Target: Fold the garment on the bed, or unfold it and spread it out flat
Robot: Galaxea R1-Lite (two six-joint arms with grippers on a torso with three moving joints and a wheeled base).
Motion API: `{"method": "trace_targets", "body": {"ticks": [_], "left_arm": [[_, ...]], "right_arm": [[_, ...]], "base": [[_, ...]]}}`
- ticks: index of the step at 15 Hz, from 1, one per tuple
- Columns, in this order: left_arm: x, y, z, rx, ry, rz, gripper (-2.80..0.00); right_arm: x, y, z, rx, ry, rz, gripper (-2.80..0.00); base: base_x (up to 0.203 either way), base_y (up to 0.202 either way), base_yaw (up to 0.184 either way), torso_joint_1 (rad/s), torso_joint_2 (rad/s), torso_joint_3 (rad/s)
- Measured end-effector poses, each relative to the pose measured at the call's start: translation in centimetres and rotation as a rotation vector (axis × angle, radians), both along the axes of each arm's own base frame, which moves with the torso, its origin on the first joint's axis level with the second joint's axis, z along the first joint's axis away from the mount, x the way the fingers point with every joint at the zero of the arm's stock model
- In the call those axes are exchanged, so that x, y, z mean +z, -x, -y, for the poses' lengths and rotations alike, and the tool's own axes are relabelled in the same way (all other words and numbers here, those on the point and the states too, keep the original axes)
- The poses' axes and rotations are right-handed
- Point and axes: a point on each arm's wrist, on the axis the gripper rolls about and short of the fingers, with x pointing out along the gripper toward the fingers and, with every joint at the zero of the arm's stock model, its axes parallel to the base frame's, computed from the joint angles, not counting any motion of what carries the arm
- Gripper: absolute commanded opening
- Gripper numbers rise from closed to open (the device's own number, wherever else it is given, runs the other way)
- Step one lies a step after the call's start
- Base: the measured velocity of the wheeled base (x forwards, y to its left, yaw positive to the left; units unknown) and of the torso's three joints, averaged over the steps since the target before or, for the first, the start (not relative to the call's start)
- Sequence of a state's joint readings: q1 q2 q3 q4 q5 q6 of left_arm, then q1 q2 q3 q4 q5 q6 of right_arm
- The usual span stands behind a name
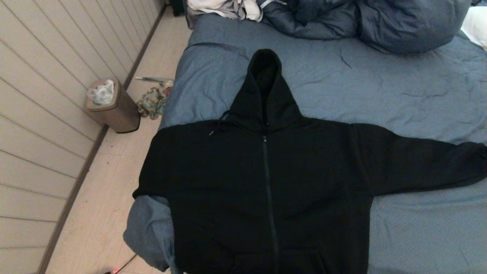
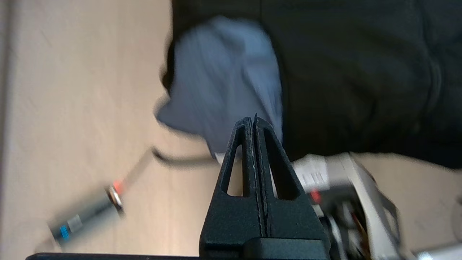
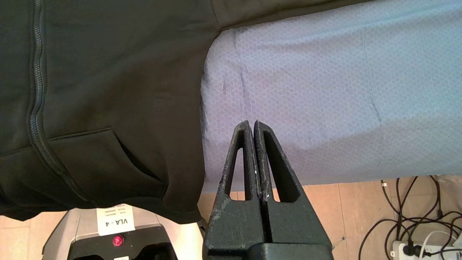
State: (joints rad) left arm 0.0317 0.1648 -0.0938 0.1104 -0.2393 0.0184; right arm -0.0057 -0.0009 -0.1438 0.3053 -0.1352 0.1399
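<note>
Black thick-fabric zip-front hoodie (image 1: 266, 182) is spread out face-up on the wide bed w/ wrinkled blue-grey sheet (image 1: 399, 95), zip closed down the middle, hood pointing toward the far end. One sleeve lies stretched flat across the sheet to the right; the other side hangs over the bed's left edge, near the corner. Hem drapes off the near edge, front pocket showing in right wrist view.

Left pincer (image 2: 253, 121) – fingers pressed together, nothing between them, hanging over the bed corner by the hoodie's edge, pale wood floor (image 2: 79, 108) below; that view's blurred. Right pincer (image 3: 253, 124) – also pressed together, empty, over bare sheet just beside the hoodie's side seam, not touching fabric. Neither arm shows in head view.

Puffy blue-grey duvet (image 1: 380, 23) is bunched at the far end, white and grey cloth (image 1: 228, 9) next to it. Tan waste bin (image 1: 114, 106) sits on the floor by the panelled wall. Cables & power strip (image 3: 418, 224) on the floor near the right pincer.
</note>
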Motion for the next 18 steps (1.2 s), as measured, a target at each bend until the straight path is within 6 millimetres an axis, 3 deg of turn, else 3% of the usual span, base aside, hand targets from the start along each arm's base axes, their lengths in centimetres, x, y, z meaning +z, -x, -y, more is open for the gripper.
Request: {"method": "trace_targets", "body": {"ticks": [3, 9, 14, 18], "left_arm": [[-0.3, 0.9, -0.2, 0.054, -0.095, 0.149, -2.80], [0.3, 0.9, -0.5, 0.184, -0.073, 0.362, -2.80], [-0.6, 1.1, -0.4, 0.149, 0.021, 0.216, -2.80], [-0.7, 1.3, -0.3, 0.099, -0.075, 0.175, -2.80]], "right_arm": [[0.0, 0.0, 0.0, -0.001, -0.002, -0.001, -2.80], [0.0, 0.0, 0.0, -0.009, -0.011, -0.001, -2.80], [0.0, 0.0, 0.0, -0.011, -0.028, 0.001, -2.80], [-0.1, 0.0, 0.0, -0.011, -0.029, 0.000, -2.80]], "base": [[0.000, 0.000, 0.000, 0.000, 0.00, 0.000], [0.000, 0.000, 0.000, 0.000, 0.00, 0.000], [0.000, 0.000, 0.000, 0.000, 0.00, 0.000], [0.000, 0.000, 0.000, 0.000, 0.00, 0.000]]}}
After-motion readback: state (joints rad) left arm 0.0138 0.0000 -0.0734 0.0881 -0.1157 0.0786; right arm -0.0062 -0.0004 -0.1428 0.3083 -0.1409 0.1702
